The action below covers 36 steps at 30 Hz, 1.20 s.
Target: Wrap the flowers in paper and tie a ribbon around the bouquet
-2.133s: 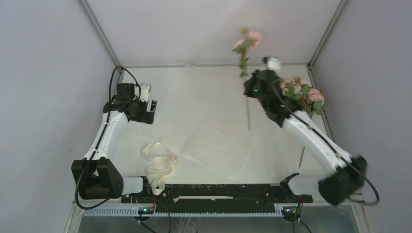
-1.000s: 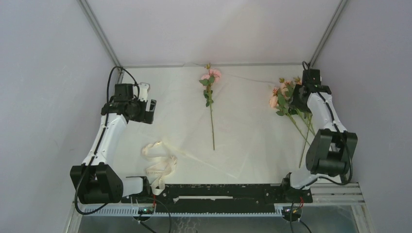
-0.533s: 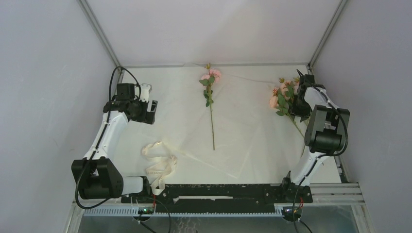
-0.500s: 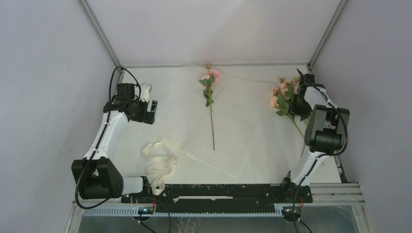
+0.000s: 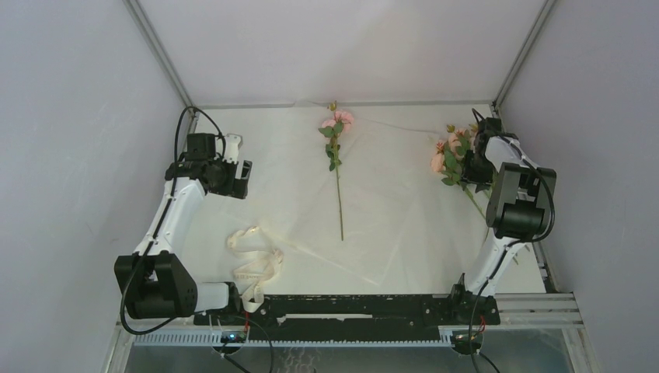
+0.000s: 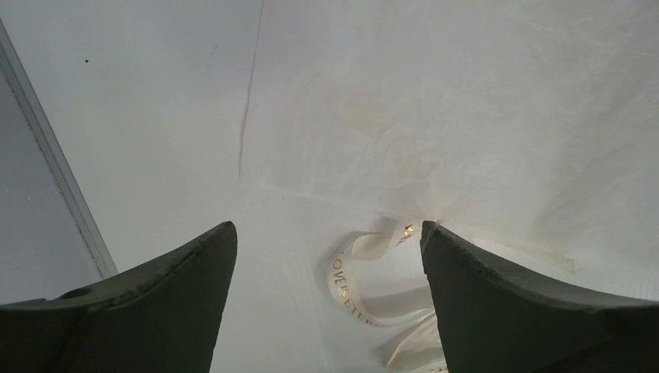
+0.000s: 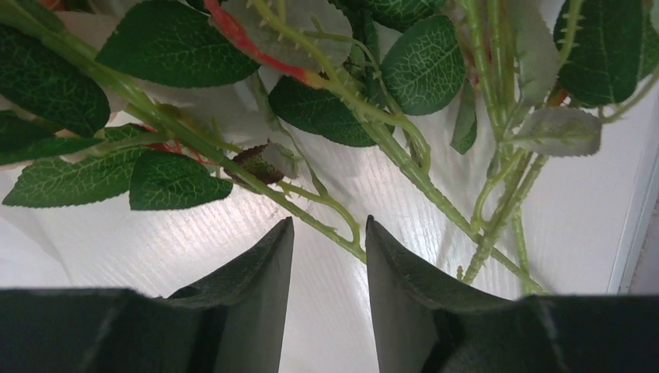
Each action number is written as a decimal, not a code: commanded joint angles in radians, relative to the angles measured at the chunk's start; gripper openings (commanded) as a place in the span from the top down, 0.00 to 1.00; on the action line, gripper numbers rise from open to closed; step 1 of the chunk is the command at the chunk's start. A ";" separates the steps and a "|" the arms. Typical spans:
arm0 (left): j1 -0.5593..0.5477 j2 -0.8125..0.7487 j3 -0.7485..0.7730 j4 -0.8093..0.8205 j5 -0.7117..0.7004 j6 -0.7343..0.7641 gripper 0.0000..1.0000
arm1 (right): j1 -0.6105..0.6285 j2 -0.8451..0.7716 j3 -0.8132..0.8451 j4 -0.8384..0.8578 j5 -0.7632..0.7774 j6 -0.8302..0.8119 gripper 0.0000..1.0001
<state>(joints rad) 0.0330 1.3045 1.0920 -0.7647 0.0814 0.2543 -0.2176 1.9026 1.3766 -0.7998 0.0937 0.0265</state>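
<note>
Pink flowers [image 5: 455, 155] bunch at the right edge of the paper [image 5: 388, 217], right gripper [image 7: 329, 223] among them, jaws narrowed to a slot, a green stem [image 7: 311, 219] crossing the tips. Clamped or not, can't tell. Left gripper [image 6: 326, 227] hovers wide open, empty, ribbon [image 5: 252, 260] nearby; single rose [image 5: 340, 122] lies mid-sheet.

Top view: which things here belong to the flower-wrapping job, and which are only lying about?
For the job:
- single flower, lying on the sheet
- bunch of flowers, at the right edge
- paper, spread flat
- ribbon, near the left arm

Not for the job:
- black rail, along the near edge
- metal post, in the far left corner
</note>
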 commanded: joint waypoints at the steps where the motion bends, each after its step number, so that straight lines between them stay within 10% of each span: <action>1: -0.002 -0.006 -0.004 0.031 0.003 0.008 0.08 | 0.007 0.030 0.047 0.014 -0.010 -0.005 0.53; 8: -0.002 -0.009 -0.003 0.031 0.008 0.007 0.08 | 0.071 0.092 0.083 -0.047 0.072 -0.023 0.56; 18: -0.002 -0.017 0.003 0.027 0.011 0.004 0.08 | 0.076 0.030 0.086 -0.053 0.062 -0.043 0.99; 36: -0.001 -0.044 0.001 0.022 0.033 0.004 0.08 | 0.183 -0.608 0.007 0.257 -0.299 0.241 1.00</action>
<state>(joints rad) 0.0330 1.2964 1.0920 -0.7650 0.0864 0.2543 -0.1184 1.3869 1.4200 -0.7181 -0.0437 0.1127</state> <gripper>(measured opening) 0.920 0.008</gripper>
